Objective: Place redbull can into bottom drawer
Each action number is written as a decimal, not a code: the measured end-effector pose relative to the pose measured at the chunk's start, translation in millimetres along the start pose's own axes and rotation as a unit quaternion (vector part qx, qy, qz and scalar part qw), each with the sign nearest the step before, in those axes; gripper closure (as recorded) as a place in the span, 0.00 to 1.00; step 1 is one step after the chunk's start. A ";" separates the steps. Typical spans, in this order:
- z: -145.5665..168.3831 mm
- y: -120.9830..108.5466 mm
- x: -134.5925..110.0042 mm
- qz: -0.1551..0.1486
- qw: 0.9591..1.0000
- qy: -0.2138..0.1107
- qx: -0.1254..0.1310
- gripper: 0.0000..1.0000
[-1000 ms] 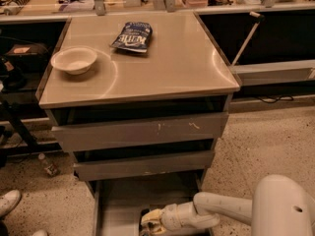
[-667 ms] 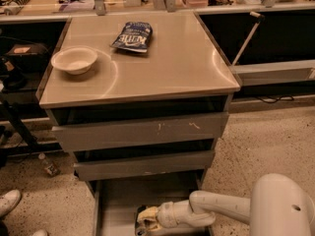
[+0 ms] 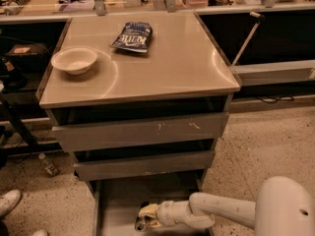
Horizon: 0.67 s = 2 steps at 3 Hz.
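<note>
The bottom drawer (image 3: 118, 200) is pulled out at the foot of the grey cabinet, showing its flat grey floor. My gripper (image 3: 146, 217) reaches in from the right on the white arm (image 3: 216, 211), low over the drawer floor near its front. It is shut on the redbull can (image 3: 141, 224), of which only a small dark and shiny part shows at the fingertips. I cannot tell whether the can touches the floor.
On the cabinet top (image 3: 167, 68) lie a dark blue chip bag (image 3: 132, 36) and a white bowl (image 3: 74, 60). The two upper drawers (image 3: 140, 132) stand slightly open. A white shoe (image 3: 9, 202) and a small bottle (image 3: 47, 165) are on the floor at left.
My gripper has moved a little to the left over the drawer floor with the can. Nothing on the cabinet top has moved.
</note>
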<state>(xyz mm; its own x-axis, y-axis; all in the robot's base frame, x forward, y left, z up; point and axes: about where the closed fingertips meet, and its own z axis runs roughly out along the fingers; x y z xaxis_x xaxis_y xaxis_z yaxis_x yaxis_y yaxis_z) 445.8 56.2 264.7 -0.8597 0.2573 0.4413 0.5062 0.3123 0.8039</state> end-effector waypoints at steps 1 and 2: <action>-2.7 -13.8 -16.7 0.016 0.999 -0.034 0.001 1.00; -5.5 -34.4 -35.1 0.032 0.998 -0.060 0.000 1.00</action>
<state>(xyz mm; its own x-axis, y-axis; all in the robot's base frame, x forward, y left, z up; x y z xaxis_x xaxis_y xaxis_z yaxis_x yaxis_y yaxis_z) 458.3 31.5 223.8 -0.8108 0.3839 0.4418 0.5604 0.2912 0.7754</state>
